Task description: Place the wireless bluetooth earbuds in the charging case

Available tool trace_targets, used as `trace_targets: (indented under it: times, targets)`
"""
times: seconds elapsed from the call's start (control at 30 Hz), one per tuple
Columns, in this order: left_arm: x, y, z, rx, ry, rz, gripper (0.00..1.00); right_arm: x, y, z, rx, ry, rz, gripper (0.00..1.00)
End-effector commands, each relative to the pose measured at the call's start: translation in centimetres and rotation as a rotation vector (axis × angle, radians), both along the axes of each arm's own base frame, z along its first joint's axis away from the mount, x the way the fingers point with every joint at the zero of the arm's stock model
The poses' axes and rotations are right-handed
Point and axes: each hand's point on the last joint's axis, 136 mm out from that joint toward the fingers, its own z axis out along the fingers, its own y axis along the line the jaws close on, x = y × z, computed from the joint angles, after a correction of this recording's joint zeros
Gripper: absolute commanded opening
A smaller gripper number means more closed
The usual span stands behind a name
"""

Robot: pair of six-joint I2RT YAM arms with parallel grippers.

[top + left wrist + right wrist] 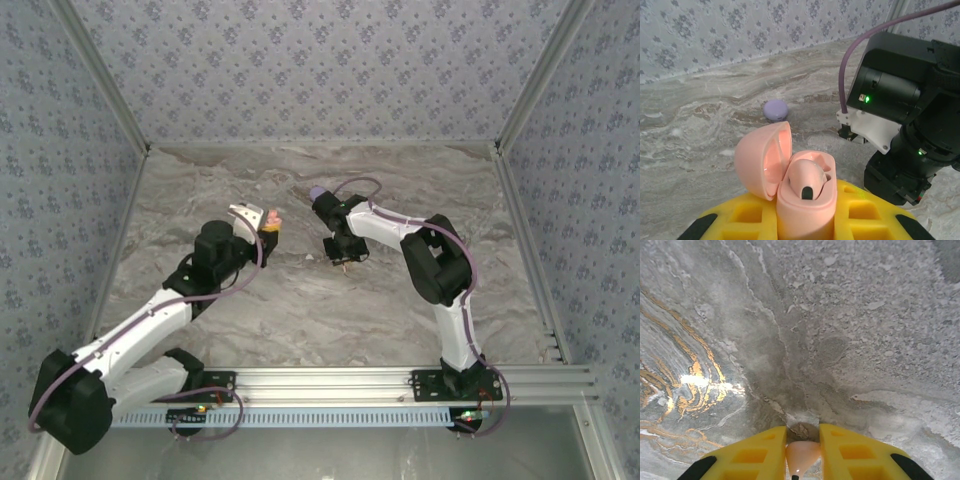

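My left gripper (806, 207) is shut on a salmon-pink charging case (805, 220), held upright between its yellow fingers (867, 210). The case's lid (760, 160) is hinged open to the left, and one pale pink earbud (807, 176) sits in it. In the top view this case (272, 220) is left of the table's middle. My right gripper (803, 439) points down close to the marble and is shut on a second pale pink earbud (802, 454). From above, the right gripper (343, 258) is a short way right of the case.
A lavender round case (775, 109) lies shut on the marble table (300, 300) behind the pink case, at the back middle from above (318, 191). The right arm's black wrist (910, 115) stands close on the right. Patterned walls and metal rails (525, 250) enclose the table.
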Motion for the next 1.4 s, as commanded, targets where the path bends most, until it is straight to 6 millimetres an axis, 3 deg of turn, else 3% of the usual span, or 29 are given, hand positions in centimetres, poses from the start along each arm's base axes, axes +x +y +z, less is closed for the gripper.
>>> trace_targets:
  times: [0.0, 0.4, 0.73, 1.07, 1.37]
  targets:
    - [0.8, -1.0, 2.4, -0.076, -0.041, -0.022, 0.14, -0.2, 0.5, 0.3, 0.058, 0.006, -0.002, 0.22]
    - [1.5, -4.9, -2.0, -0.182, 0.071, -0.116, 0.14, 0.9, -0.5, 4.1, 0.28, -0.089, -0.056, 0.22]
    - [1.8, -7.1, -4.6, -0.215, 0.075, -0.181, 0.14, 2.1, -0.8, 10.7, 0.462, -0.264, -0.068, 0.21]
    - [1.1, -9.2, -5.0, -0.229, 0.001, -0.295, 0.11, 1.7, 0.5, 16.3, 0.558, -0.396, 0.014, 0.21]
    - [0.4, -10.4, -4.8, -0.26, -0.034, -0.362, 0.12, 0.8, 2.6, 20.1, 0.644, -0.472, 0.104, 0.22]
